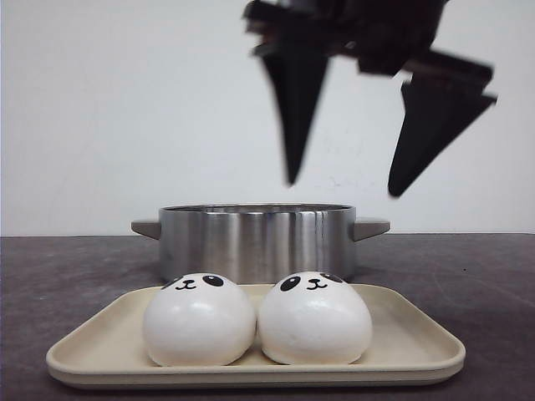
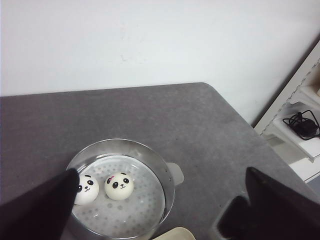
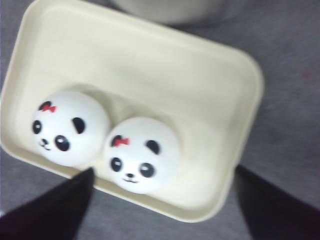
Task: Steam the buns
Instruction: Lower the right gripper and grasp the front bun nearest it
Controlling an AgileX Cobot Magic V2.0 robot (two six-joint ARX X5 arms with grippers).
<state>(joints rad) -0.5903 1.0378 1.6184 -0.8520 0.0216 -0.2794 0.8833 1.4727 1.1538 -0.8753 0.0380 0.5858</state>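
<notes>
Currently we count four buns: two on the tray at lower centre, left bun touching right bun; two in the pot behind. One gripper, fingers spread and empty, hangs at upper right above the pot.

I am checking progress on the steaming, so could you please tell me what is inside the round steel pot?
Two white panda-faced buns sit on the perforated tray of the steel pot; a gripper finger covers part of one.
</notes>
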